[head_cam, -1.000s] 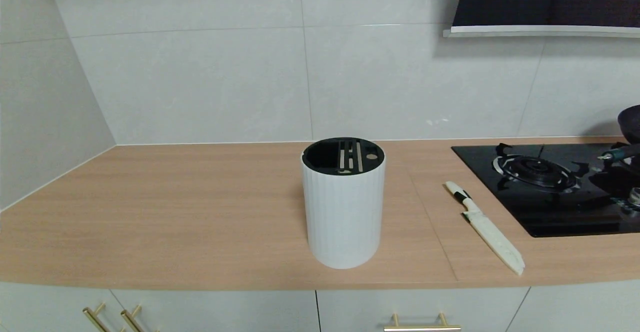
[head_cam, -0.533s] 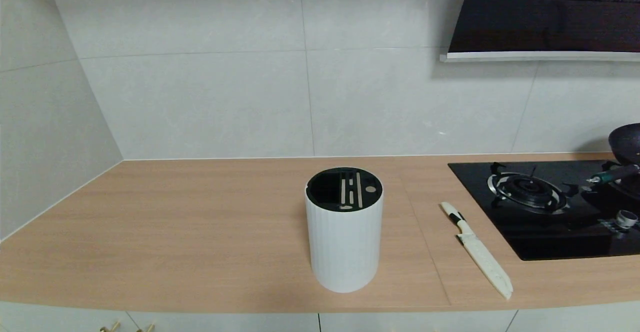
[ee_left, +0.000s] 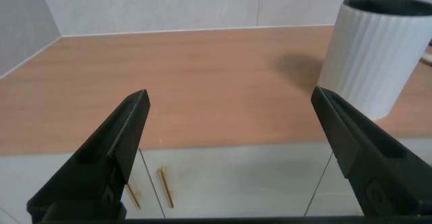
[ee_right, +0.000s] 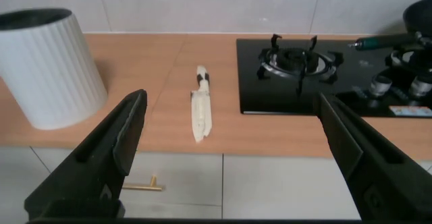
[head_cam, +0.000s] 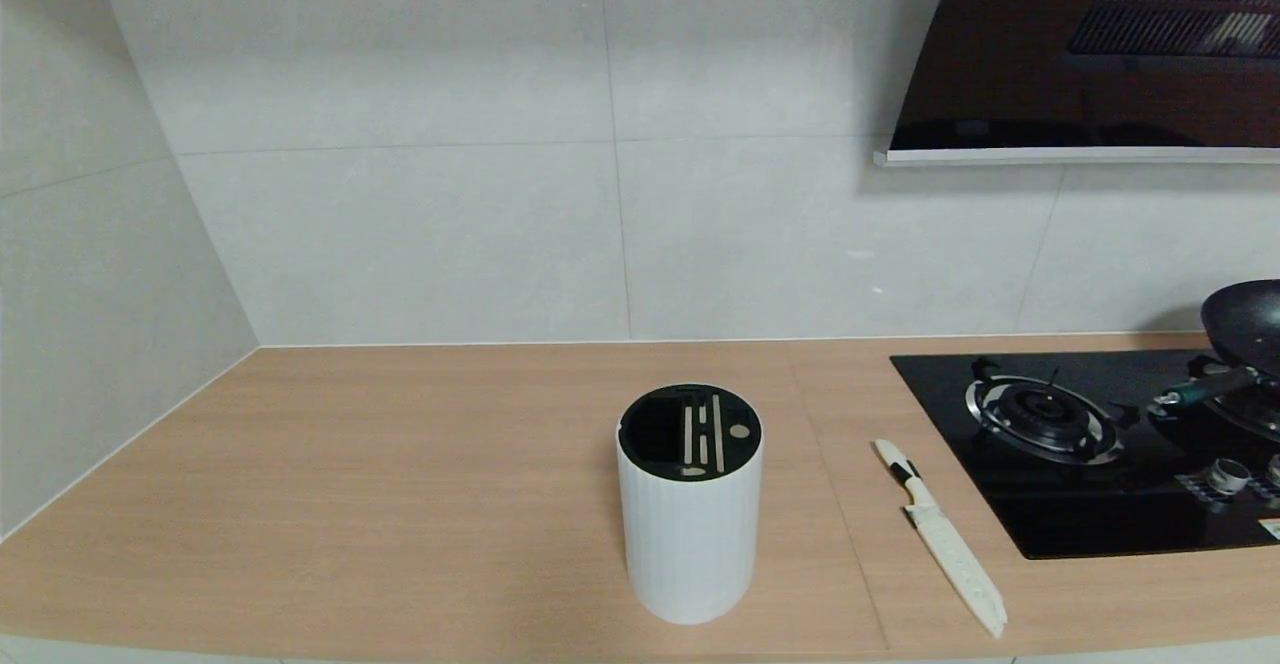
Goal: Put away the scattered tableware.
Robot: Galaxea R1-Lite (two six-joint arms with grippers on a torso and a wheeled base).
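With the left end effector (ee_left: 229,99) and right end effector (ee_right: 231,101) spread wide and empty, the knife (head_cam: 938,541) lies on the bench (head_cam: 400,504) beside the slotted holder (head_cam: 690,524), not yet stowed.

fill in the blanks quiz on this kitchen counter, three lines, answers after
1. The knife lies flat on the counter between the white holder and the ____.
2. The knife's handle points toward the ____, its blade tip toward the counter's front edge.
3. The left hand and the right hand each have their fingers ____ and hold nothing.

Missing words: stove; wall; open
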